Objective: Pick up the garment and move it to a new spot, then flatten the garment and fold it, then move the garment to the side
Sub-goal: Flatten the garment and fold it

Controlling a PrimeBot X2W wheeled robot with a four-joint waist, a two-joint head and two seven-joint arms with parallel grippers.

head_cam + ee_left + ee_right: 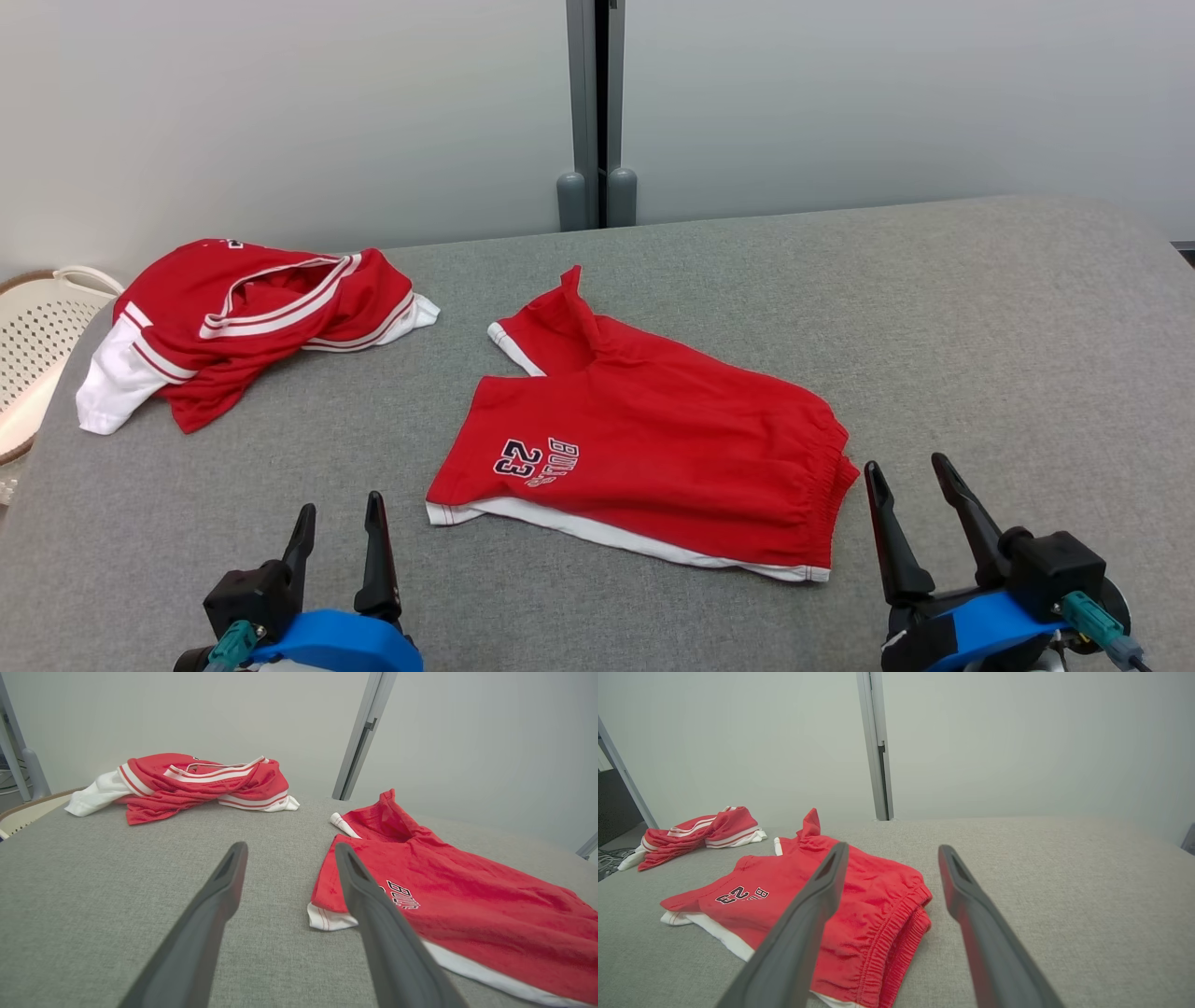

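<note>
While looking down from the head, faces a wide grey fabric-covered table (pixel 980 308), with a pale wall (pixel 280 112) behind it. Near the table's middle, finds the red shorts (pixel 653 420) lying folded flat: white hem (pixel 597 528) towards the robot, gathered waistband (pixel 829 467) at the right, a "23" print at the left, one corner of cloth standing up at the far side. Well apart at the far left, finds a crumpled red-and-white jersey (pixel 261 317). Past the table's left edge, makes out what may be a white perforated basket (pixel 37 336). At lower right, shows the right gripper (pixel 904 461), fingers spread wide and empty, just beside the waistband. At lower left, shows the left gripper (pixel 342 502), likewise spread and empty, near the hem's corner.
</note>
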